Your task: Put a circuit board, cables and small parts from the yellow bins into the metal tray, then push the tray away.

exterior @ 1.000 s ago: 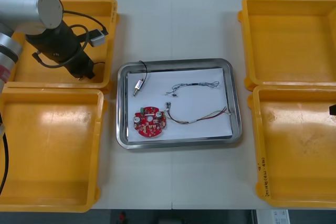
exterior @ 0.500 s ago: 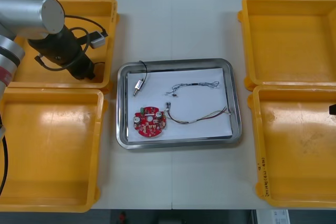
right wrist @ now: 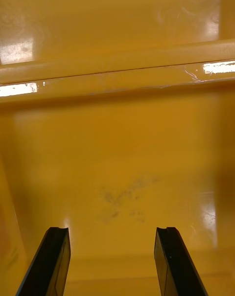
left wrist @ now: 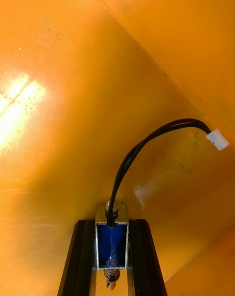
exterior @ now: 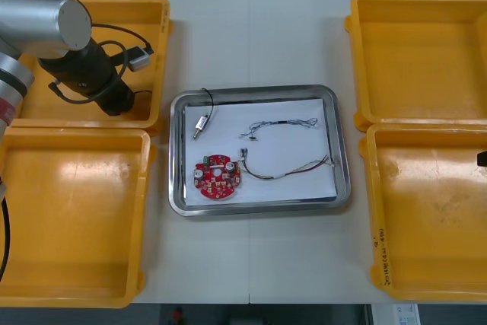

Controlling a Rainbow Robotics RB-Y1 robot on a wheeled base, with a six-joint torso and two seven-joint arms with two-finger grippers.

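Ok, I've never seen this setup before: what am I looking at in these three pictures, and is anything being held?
This is a two-armed robot at a table. The front view looks down from above: four yellow bins, and between them a metal tray holding a red circuit board, two cables and a small metal part. The other two pictures come from cameras on the wrists; the black bars are that arm's fingers. The left gripper, in the far left bin, is shut on a second metal part with a black cable. The right gripper is open over the near right bin, holding nothing.
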